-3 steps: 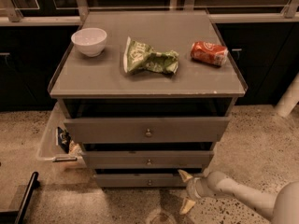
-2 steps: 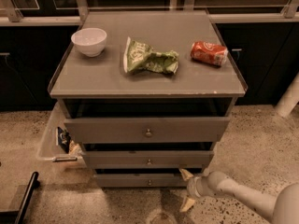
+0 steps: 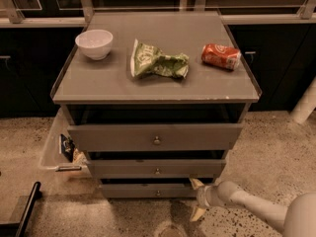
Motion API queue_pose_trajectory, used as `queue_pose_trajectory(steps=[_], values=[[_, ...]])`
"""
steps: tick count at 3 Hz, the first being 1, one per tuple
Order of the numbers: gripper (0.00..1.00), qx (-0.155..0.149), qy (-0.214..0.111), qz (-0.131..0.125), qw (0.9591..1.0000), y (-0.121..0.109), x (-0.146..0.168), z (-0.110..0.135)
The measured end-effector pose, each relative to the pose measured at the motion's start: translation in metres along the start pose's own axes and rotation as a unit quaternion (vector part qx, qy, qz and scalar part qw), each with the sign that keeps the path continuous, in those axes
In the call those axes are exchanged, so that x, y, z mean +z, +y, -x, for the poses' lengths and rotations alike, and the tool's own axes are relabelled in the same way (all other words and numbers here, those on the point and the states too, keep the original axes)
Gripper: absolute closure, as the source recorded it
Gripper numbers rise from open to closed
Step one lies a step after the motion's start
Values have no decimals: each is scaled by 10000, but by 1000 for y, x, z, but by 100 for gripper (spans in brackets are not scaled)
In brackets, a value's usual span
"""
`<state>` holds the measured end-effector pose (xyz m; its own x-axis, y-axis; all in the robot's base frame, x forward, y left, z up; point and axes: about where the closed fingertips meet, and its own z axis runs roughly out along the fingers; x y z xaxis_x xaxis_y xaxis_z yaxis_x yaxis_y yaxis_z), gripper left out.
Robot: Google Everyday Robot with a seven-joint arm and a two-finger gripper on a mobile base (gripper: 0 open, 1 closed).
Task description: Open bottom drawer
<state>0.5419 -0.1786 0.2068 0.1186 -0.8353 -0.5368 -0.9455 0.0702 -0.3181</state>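
Slim grey wooden bottom drawer [image 3: 143, 190] low in centre frame, under two taller fronts. Long axis left to right; front panel facing frame's bottom edge, tiny round metal knob [image 3: 158, 193] centred. White two-finger end effector [image 3: 194, 199] at drawer's right end, fingers spread, released.

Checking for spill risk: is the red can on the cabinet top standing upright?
No, the red can lies on its side on the cabinet top, while the gripper sits low beside the right end of the bottom drawer.
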Motion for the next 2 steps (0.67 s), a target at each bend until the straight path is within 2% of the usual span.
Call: queue_pose_trajectory(steps=[2], values=[[0, -137, 71, -18, 9999, -5, 14, -10]])
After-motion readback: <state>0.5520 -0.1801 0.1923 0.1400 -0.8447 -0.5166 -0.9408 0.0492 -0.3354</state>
